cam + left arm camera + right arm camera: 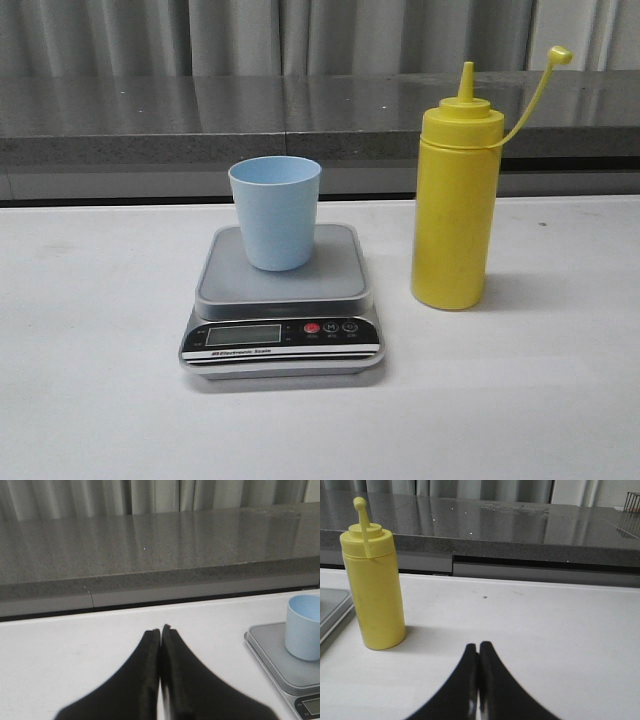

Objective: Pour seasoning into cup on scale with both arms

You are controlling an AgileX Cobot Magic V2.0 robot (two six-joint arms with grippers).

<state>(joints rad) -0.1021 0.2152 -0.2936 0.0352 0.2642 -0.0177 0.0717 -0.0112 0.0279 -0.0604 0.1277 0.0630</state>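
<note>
The light blue cup [275,211] stands upright on the silver-grey scale [283,300] at the table's middle. The yellow seasoning bottle [455,205] stands upright to the right of the scale, its cap off and hanging on its tether [559,55]. Neither arm shows in the front view. My left gripper [161,629] is shut and empty over the white table, left of the scale [282,660] and cup [304,627]. My right gripper [478,645] is shut and empty, to the right of the bottle [374,588] and apart from it.
A grey stone ledge [200,115] runs along the back of the white table [90,380], with curtains behind it. The scale's corner [330,610] shows beside the bottle in the right wrist view.
</note>
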